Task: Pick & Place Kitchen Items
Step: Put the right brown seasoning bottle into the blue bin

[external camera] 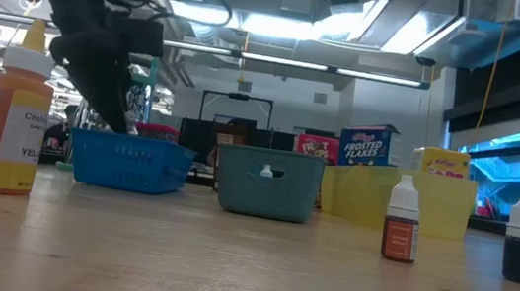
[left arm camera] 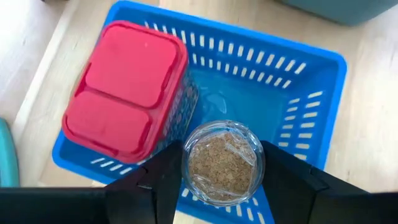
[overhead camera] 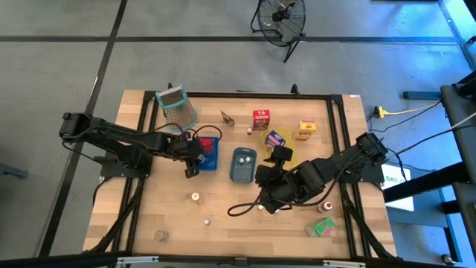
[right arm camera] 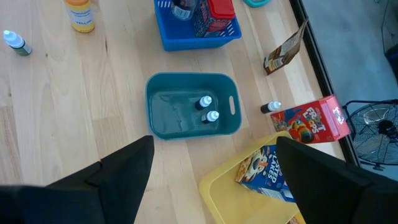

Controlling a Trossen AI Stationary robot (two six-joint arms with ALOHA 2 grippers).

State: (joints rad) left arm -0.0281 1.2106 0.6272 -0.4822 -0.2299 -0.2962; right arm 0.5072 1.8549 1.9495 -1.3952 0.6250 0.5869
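A clear jar (left arm camera: 222, 163) of brown grains sits gripped in the half-open left claw (left arm camera: 221, 180) over the blue tray (left arm camera: 311, 74).

On my wooden counter (overhead camera: 149, 216) three trays sit in a row: blue tray (overhead camera: 212, 160), grey-blue tray (overhead camera: 243, 173) beside it, yellow tray (external camera: 372, 204) furthest. A green-rimmed mesh grater (overhead camera: 177, 106) lies near the far edge. Beyond the counter, a floor fan (overhead camera: 281, 16) stands on grey floor

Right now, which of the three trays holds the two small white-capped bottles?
The grey-blue tray in the middle holds them. The blue tray holds a red-lidded container, and the yellow tray holds a cereal carton.
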